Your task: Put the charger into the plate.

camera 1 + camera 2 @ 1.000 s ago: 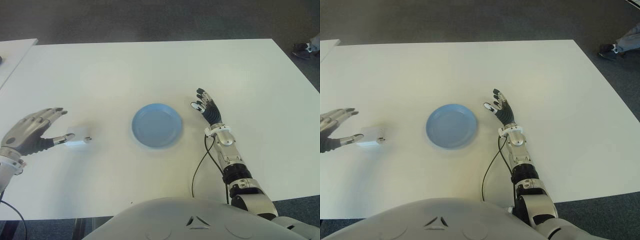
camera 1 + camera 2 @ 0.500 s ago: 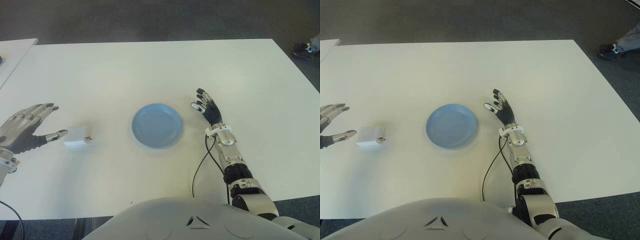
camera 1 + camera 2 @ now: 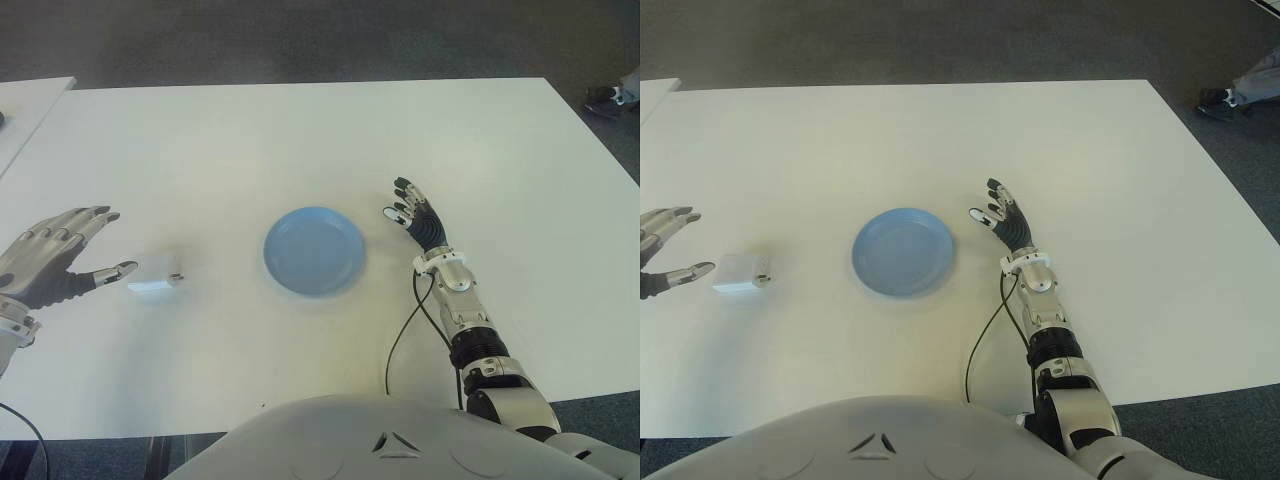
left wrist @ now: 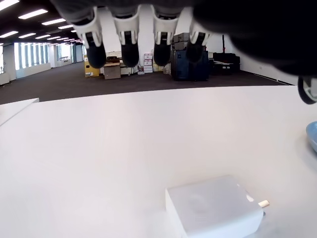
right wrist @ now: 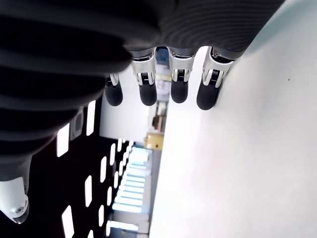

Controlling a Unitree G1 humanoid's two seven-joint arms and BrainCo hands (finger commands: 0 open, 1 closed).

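In the left eye view we see the small white square plastic charger [image 3: 154,278] lying flat on the white desk [image 3: 300,140], at about 9 o'clock from the round light-blue plate [image 3: 314,250] and well apart from it. Our left robot hand [image 3: 55,260] sits at 9 o'clock of the charger, fingers spread, thumb tip just beside the block but holding nothing.

The right eye view gives the same layout; there our right robot hand [image 3: 1002,218] shows at 3 o'clock of the plate, just beside its rim, fingers relaxed and empty.

In the left wrist view the charger [image 4: 214,208] is a smooth, rounded-edge block with a metal prong [image 4: 263,203] jutting from the side that faces the plate. The fingertips [image 4: 130,48] hang well above it.

The right wrist view shows only that hand's extended fingers [image 5: 179,84] over bare desk.

We judge the charger rigid, fairly light and rather slick, so it may skid if pushed. We would pinch it across two opposite flat sides, thumb against fingers, clear of the prong. Whether a second prong is there, we cannot quite tell.
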